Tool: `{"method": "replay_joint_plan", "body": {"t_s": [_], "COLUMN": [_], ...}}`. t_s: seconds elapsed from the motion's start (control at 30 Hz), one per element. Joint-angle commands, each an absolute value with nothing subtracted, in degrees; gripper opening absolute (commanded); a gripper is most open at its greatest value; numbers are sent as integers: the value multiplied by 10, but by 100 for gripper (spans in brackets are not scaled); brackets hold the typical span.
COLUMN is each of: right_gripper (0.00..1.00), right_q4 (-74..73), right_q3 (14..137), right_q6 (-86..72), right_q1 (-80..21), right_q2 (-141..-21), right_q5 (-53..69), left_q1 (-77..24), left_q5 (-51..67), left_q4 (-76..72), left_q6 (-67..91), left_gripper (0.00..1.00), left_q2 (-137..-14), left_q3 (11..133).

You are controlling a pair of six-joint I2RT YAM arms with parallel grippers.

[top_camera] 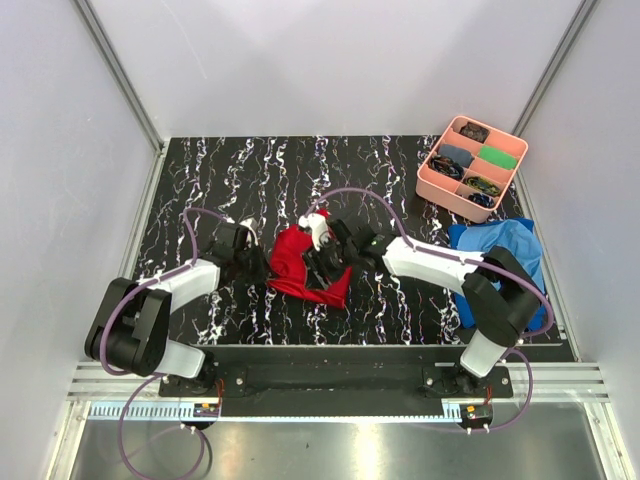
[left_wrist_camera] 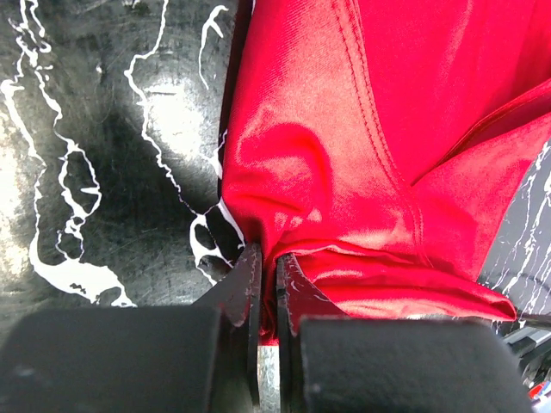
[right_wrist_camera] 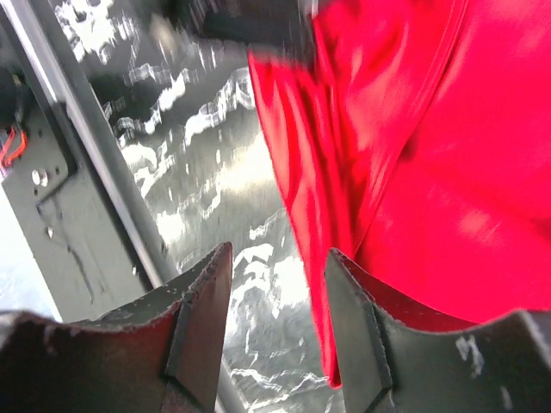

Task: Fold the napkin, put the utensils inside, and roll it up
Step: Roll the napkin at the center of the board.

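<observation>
Red napkin (top_camera: 303,266) on worktop (top_camera: 400,172).
Left gripper (left_wrist_camera: 268,265) pinched shut on napkin edge; right gripper (right_wrist_camera: 277,292) parted, empty, beside napkin.

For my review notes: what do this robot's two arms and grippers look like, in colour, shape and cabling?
Both the left arm and right arm have white link shells between bulky black cylindrical joints. A thin purple cable loops along each. The left gripper and right gripper are black, with flat, angular dark fingers scuffed pale at the edges.
</observation>
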State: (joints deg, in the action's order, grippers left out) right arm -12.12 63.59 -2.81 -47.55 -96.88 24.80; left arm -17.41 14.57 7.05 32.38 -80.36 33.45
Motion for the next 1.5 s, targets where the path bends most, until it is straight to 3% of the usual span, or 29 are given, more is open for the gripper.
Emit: {"method": "replay_joint_plan", "body": {"t_s": [0.0,0.9,1.47], "right_gripper": [55,54,54], "right_q4": [-87,-105,-109], "right_q3": [577,539,519], "right_q6": [-94,-83,-120], "right_q1": [-486,-451,-448], "right_q2": [-948,-939,-1017], "right_q5": [292,239,214], "left_q1": [-170,-170,-170], "left_q5": [116,112,116], "left_q4": [106,107,106], "left_q6": [302,297,296], "left_gripper": [0,0,0], "left_q2": [-802,-801,-801], "left_q3": [352,347,350]}}
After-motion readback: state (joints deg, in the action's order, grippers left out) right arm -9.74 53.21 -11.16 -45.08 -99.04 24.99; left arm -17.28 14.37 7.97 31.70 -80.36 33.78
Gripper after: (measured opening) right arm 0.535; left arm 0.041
